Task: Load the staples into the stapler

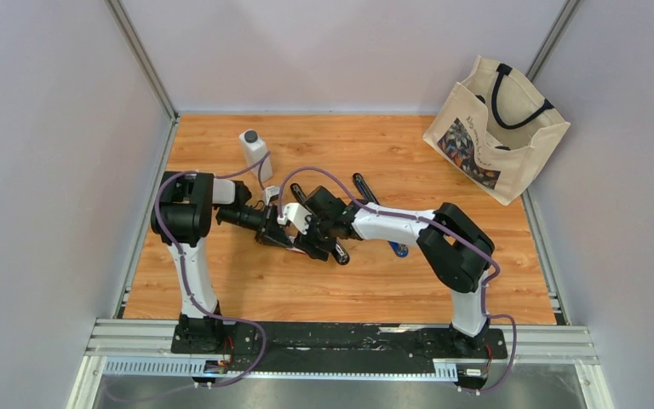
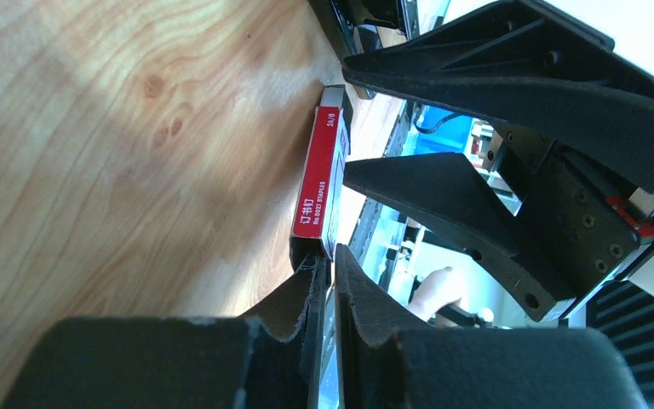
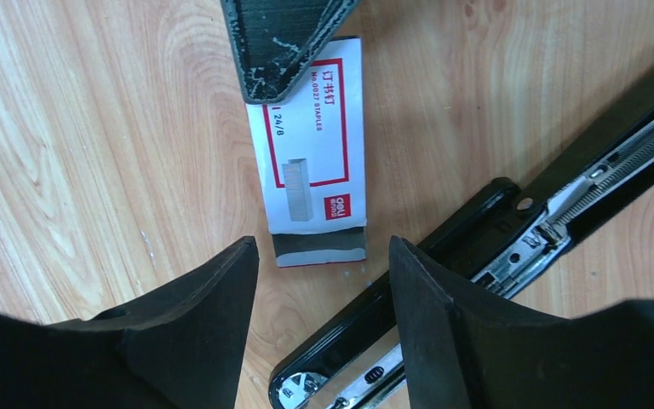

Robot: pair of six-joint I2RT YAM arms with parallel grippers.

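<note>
Right now my left claw (image 2: 327,277) is pinched shut on the far end of the staple box (image 3: 317,145), holding it down at the wooden table (image 3: 85,136). My right claw (image 3: 324,249) hovers about half open and empty over the near end, where the grey inner tray (image 3: 319,252) peeks out of the box. Just beside it lies the stapler (image 3: 511,247), opened, with its magazine rail (image 3: 639,145) bared. I judge this to be the tray-drawing step. Next, my right claw should drop astride that grey lip, close on it, and pull straight out while the left claw anchors the box.
</note>
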